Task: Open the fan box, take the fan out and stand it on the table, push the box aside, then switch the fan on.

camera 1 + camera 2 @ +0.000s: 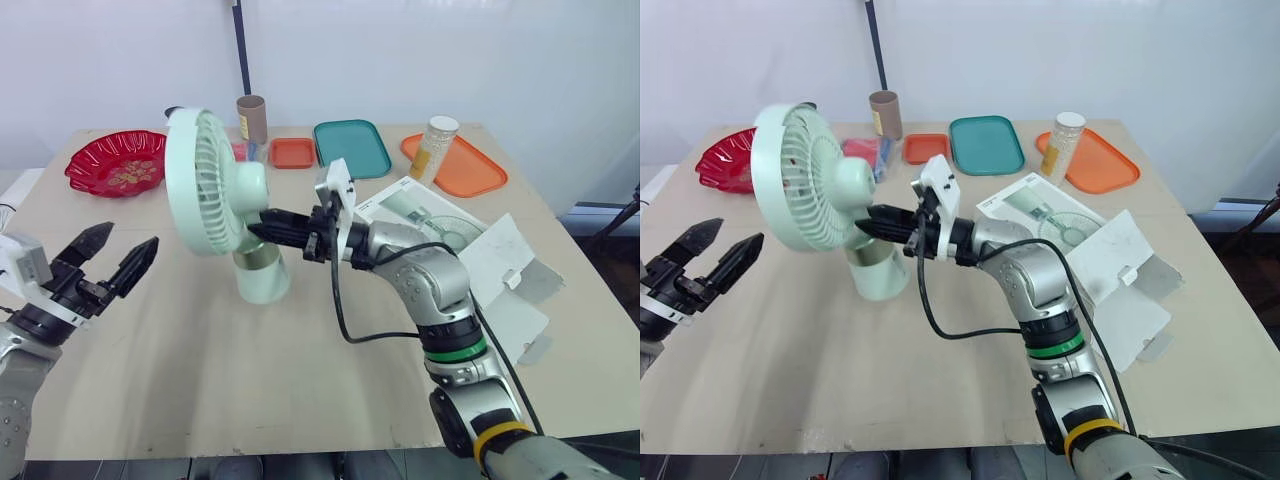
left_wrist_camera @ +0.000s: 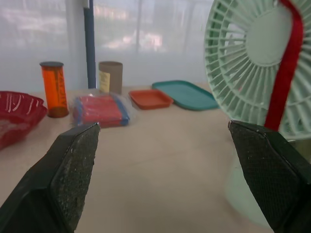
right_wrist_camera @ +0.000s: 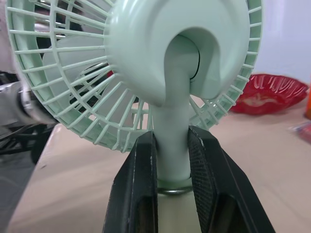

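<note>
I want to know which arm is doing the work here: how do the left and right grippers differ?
The left gripper has its jaws wide open and empty; the right gripper has its jaws shut on the neck of the fan. The left gripper hangs clear of the fan, on its front side; the right gripper reaches in from behind it. Both have black fingers and are above the table.

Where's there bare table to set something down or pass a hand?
Barest: the table's near edge, between left gripper and right arm, in front of the fan. Also between red bowl and fan. Crowded: the back row of trays, and the right side around the fan box.
</note>
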